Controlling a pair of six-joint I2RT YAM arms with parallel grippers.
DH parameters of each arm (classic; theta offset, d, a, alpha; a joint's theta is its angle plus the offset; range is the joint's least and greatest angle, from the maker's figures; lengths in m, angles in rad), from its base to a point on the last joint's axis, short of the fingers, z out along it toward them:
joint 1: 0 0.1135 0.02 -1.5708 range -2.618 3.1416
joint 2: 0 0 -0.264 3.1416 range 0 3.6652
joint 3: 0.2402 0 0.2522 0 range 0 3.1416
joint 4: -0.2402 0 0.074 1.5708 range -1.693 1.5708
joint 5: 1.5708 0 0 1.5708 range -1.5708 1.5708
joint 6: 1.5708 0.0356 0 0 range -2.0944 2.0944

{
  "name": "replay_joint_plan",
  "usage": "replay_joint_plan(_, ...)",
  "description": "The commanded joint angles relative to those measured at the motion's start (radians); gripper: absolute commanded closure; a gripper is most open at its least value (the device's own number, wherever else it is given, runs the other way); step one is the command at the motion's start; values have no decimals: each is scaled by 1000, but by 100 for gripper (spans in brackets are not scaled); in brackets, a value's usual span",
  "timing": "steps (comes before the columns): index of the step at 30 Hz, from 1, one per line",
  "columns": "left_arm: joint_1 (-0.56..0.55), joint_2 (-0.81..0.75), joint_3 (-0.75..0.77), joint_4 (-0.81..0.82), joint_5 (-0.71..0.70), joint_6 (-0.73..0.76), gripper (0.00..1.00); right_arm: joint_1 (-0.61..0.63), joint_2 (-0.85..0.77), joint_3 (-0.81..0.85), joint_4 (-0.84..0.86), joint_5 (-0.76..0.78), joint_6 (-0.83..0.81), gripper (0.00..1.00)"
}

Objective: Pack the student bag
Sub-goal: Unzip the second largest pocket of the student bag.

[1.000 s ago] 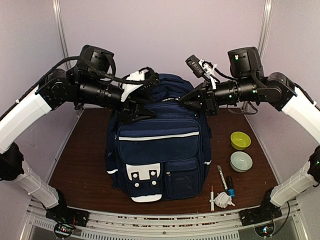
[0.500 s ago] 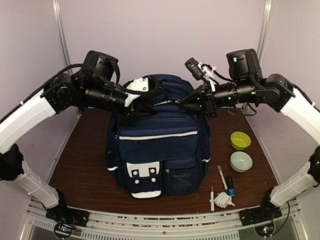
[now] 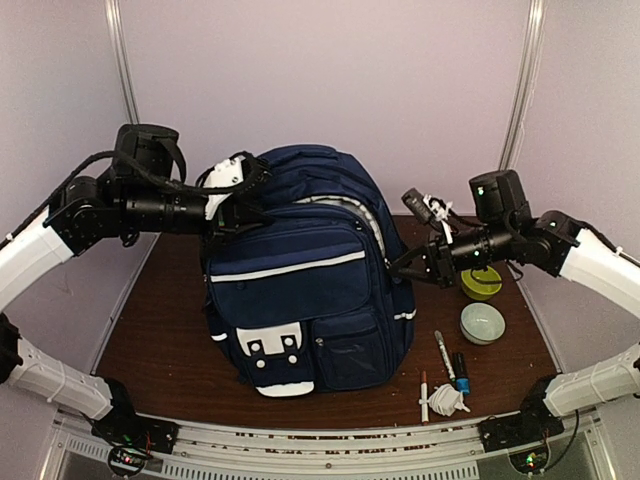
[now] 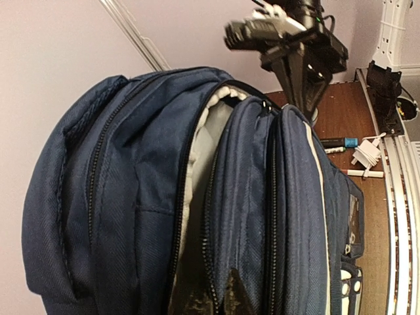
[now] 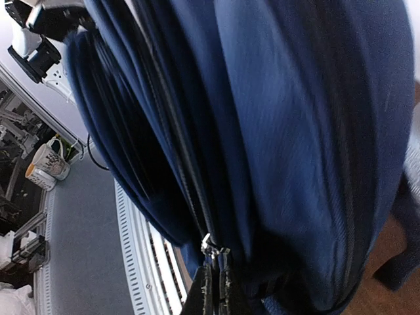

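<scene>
On table: student bag [image 3: 300, 290] looks soft, floppy; left gripper [image 3: 226, 213] pinches its rim, right gripper [image 3: 396, 268] clamps zipper pull [image 5: 211, 246]. Grab seams.

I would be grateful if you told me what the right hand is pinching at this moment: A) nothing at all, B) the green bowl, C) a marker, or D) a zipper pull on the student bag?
D: in the right wrist view the right hand is closed on the small metal zipper pull at the side of the student bag.
</scene>
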Motion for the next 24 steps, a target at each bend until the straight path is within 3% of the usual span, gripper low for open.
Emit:
replay_joint_plan(1, 76, -110, 9, 49, -99, -34, 100, -42, -12, -164, -81, -9, 63, 100)
replay_joint_plan(4, 77, -122, -2, 70, -72, -37, 100, -38, 3, -251, 37, -97, 143, 100)
replay_joint_plan(10, 77, -125, -11, 86, -85, -38, 100, 3, 40, -390, 208, -130, 243, 100)
replay_joint_plan(15, 77, -141, -45, 97, 48, 26, 100, 12, 43, -395, 187, -96, 232, 100)
replay_joint_plan(21, 76, -147, -118, 128, 240, 88, 100, -3, -49, -118, -65, -7, 105, 49)
replay_joint_plan(24, 76, -134, -142, 144, 284, 89, 100, -2, -73, 95, -144, 102, 44, 12)
